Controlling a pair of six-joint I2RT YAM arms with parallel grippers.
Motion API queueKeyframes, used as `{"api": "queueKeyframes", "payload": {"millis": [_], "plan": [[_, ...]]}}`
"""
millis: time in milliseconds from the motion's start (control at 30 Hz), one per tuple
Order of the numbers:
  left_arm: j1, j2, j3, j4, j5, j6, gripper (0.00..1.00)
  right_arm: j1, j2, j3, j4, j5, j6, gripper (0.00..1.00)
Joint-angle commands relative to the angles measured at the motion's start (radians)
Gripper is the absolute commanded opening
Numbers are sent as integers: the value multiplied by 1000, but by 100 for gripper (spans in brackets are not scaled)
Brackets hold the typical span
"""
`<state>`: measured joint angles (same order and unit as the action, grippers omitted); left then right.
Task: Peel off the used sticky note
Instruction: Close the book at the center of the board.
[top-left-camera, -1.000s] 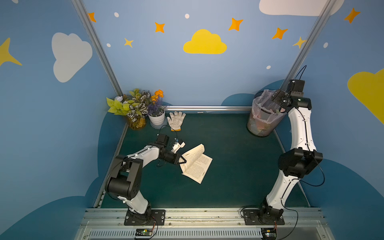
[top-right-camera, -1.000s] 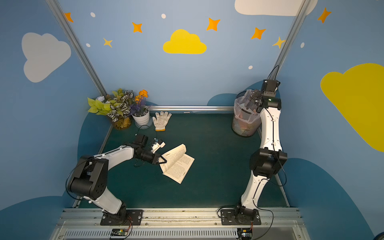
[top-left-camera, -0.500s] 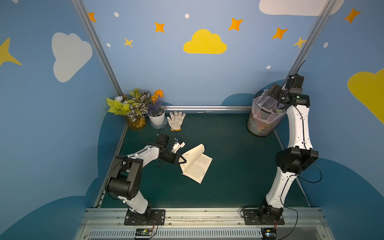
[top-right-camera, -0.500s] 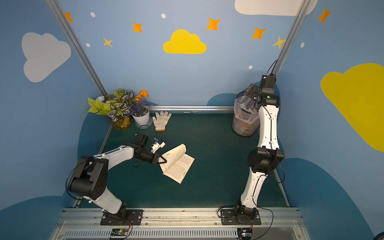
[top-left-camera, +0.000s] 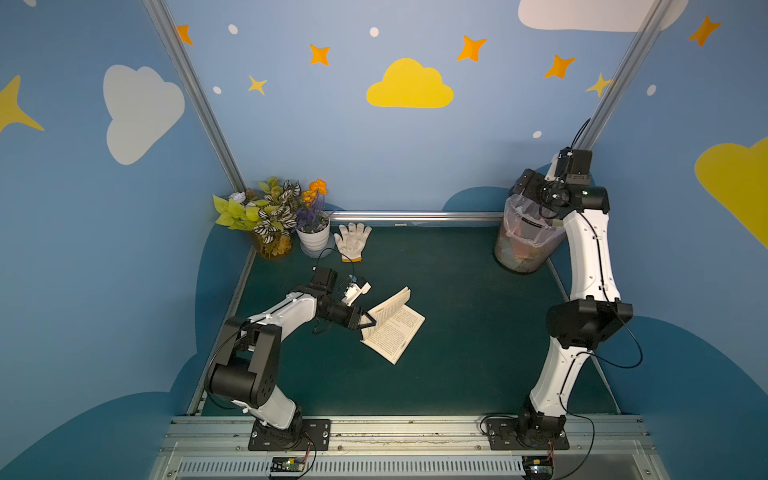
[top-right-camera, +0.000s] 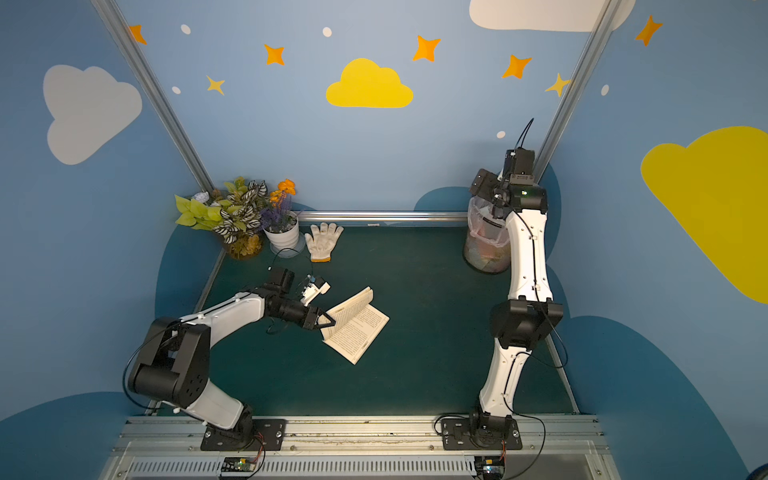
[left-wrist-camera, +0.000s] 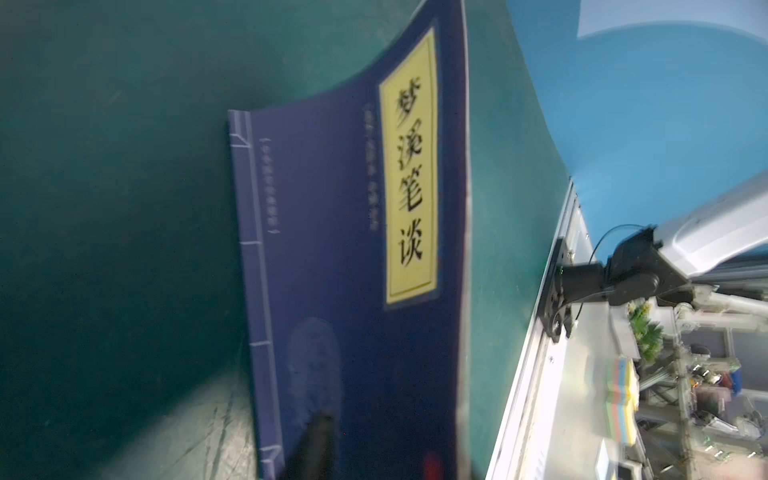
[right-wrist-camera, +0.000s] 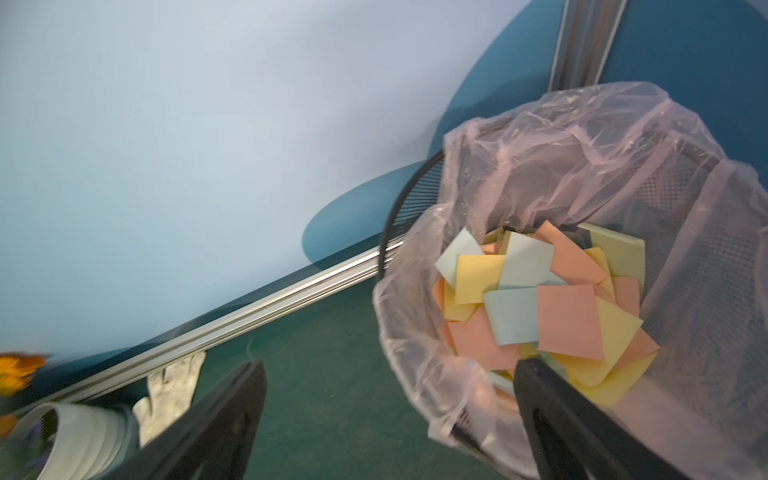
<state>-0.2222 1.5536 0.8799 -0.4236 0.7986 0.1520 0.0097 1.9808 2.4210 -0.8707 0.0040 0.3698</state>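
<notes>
The right gripper hangs just above the waste basket with its jaws spread wide and nothing between them. The basket stands at about 2 o'clock on the bench. Inside it lies a heap of sticky notes in pink, yellow and pale blue. I cannot tell which of them is the used note.

The open book lies near the middle of the bench, a little toward 9 o'clock. No note shows on its pages in both top views. The left gripper is at the 9 o'clock edge of the book. The left wrist view shows the dark blue cover and only one finger, so I cannot tell whether this gripper pinches the cover or stands free.

In my judgement the discarding step is at its end. The next move calls for the right arm to rise clear of the thin liner without catching it. The left arm should let the book settle gently.
</notes>
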Motion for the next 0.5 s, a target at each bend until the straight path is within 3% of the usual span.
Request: {"api": "queueKeyframes", "payload": {"millis": [0, 67, 200, 300, 333, 433, 467], "plan": [[-12, -106, -18, -23, 76, 53, 77, 66, -157, -87, -52, 13, 15, 98], [-13, -171, -29, -33, 87, 81, 98, 99, -236, -198, -39, 18, 30, 98], [-11, -289, -55, -48, 74, 139, 100, 185, -414, -510, 44, 25, 43, 98], [4, -322, -57, -49, -41, 152, 98, 230, -547, -735, 122, 26, 73, 98], [11, -320, -55, -52, -82, 163, 89, 242, -588, -821, 150, 20, 85, 98], [14, -287, -55, -29, -266, 179, 23, 277, -705, -1031, 195, 13, 102, 98], [14, -268, -53, -22, -324, 175, 8, 286, -736, -1085, 196, 16, 104, 98]]}}
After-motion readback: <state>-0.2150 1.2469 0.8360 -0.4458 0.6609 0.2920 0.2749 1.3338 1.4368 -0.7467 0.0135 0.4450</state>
